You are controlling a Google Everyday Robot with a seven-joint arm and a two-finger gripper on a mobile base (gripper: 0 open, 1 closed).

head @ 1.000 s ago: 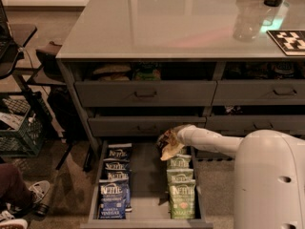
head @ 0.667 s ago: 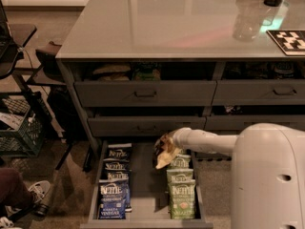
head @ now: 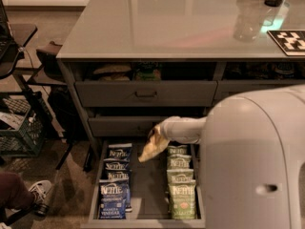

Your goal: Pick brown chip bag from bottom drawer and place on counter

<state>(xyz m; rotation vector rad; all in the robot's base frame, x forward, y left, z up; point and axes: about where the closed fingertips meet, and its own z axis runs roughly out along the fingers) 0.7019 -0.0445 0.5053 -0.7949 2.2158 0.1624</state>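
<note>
The brown chip bag (head: 153, 148) hangs tilted from my gripper (head: 157, 132), above the middle of the open bottom drawer (head: 145, 194). The gripper is at the end of my white arm, which reaches in from the right, just in front of the cabinet's middle drawer. The bag is off the drawer floor and well below the glossy grey counter (head: 157, 23). The drawer holds a column of dark blue Kettle bags (head: 114, 182) on the left and green Kettle bags (head: 180, 182) on the right.
My large white body (head: 257, 161) fills the lower right. Grey drawers with bar handles (head: 145, 94) sit above. On the counter are a clear bottle (head: 248, 18) and a checkered tag (head: 291, 41) at right. A black cart with a green crate (head: 19, 128) and a person's shoe (head: 39, 194) are at left.
The gripper has lifted the brown chip bag up and slightly left, out of the drawer. My body has come closer and fills more of the view.
</note>
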